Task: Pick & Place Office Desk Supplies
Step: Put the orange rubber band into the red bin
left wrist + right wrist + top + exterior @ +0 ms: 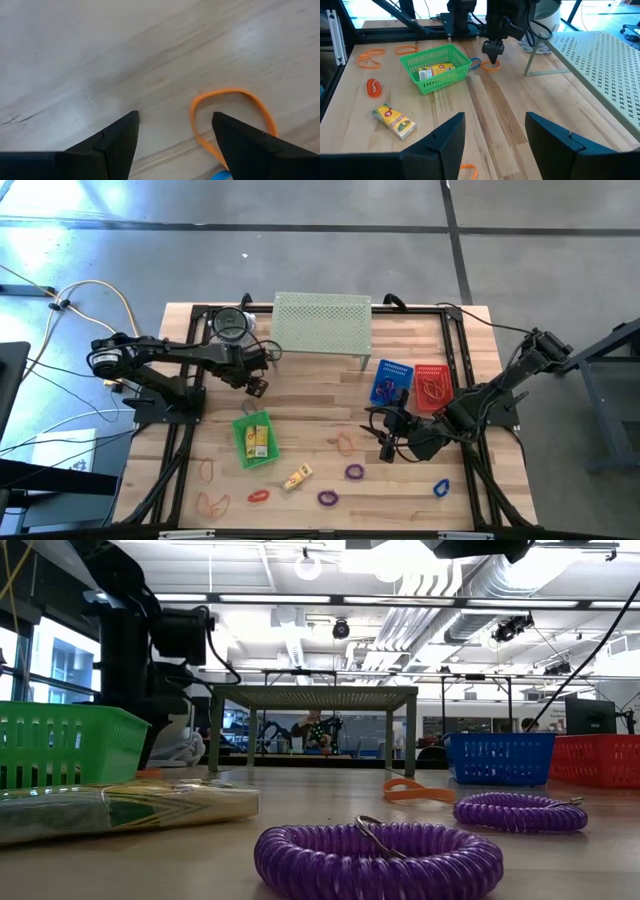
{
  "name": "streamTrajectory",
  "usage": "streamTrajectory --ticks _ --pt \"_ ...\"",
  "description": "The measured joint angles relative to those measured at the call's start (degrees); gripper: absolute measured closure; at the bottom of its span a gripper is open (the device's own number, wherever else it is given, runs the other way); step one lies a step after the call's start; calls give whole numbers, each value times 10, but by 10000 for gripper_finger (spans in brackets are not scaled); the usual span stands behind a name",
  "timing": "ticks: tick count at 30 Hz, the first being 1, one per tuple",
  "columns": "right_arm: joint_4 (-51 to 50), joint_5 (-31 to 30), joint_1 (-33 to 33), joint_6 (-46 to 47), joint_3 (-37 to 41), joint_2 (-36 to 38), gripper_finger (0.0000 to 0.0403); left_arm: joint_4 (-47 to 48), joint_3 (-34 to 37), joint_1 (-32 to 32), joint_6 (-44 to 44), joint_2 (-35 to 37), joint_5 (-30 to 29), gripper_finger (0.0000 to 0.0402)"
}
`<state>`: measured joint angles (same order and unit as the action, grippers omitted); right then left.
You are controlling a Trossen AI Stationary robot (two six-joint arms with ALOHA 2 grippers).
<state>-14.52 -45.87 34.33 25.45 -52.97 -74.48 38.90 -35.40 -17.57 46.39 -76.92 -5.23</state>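
Partly sorted: green basket (252, 439) by the left claw (257, 387) holds yellow packets. Left claw gapes empty over an orange loop (231, 120). Right claw (388, 446) gapes empty too; purple loops (354, 472) lie loose near it on the counter (310, 405).

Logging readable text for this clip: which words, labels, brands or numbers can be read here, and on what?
No text can be read.
Loose yellow packet: printed label, too blurred to read.
Yellow packets in the green basket: printing shows, too small to read.
Packet lying flat in the low view: no legible text.
Blue basket, red basket, pale-green perforated shelf: no markings visible.
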Motion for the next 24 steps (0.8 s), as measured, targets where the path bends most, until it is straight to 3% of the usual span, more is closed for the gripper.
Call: streamTrajectory --ticks 7,17,24 --pt "3 0 0 -2 0 0 206 -2 -1 32 19 -18 -28 163" --pt "2 0 0 -2 0 0 206 -3 -2 14 26 -34 6 254" --pt "2 0 0 -2 0 0 206 0 -1 -3 20 -35 10 296"
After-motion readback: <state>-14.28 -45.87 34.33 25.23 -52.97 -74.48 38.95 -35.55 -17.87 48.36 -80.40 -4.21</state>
